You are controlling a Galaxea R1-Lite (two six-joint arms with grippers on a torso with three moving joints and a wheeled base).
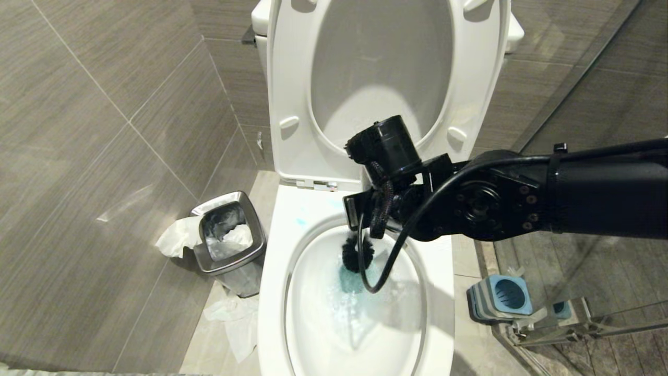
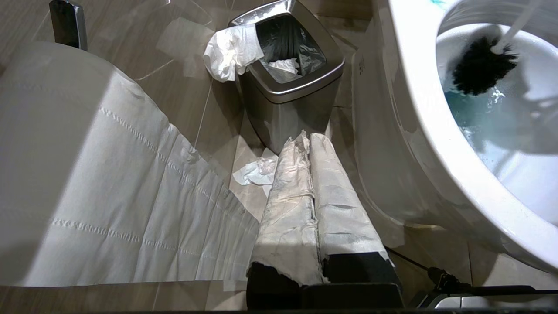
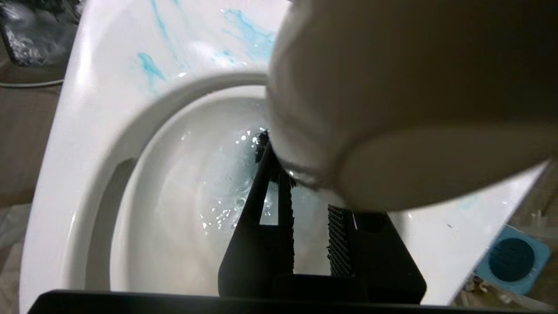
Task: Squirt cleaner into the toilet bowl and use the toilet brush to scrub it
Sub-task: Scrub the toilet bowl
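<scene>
1. Toilet brush point(image 1: 358, 254): black bristle head down inside the toilet bowl point(image 1: 271, 292), at the waterline near the back wall; its white handle end fills much of the right wrist view.
2. Cleaner point(image 1: 350, 282): turquoise tint in the water under the bristles, thin blue smears on the rear rim.
3. Right gripper point(image 3: 307, 226): over the bowl's rear, fingers pinched narrow onto the brush handle.
4. Left gripper point(image 2: 311, 192): parked low beside the bowl's outer wall, paper-wrapped fingers pressed together, holding nothing.
5. Surroundings: steel waste bin point(image 1: 229, 235) with tissue on the left floor; blue brush holder point(image 1: 501, 297) on the right floor; seat and lid up.
</scene>
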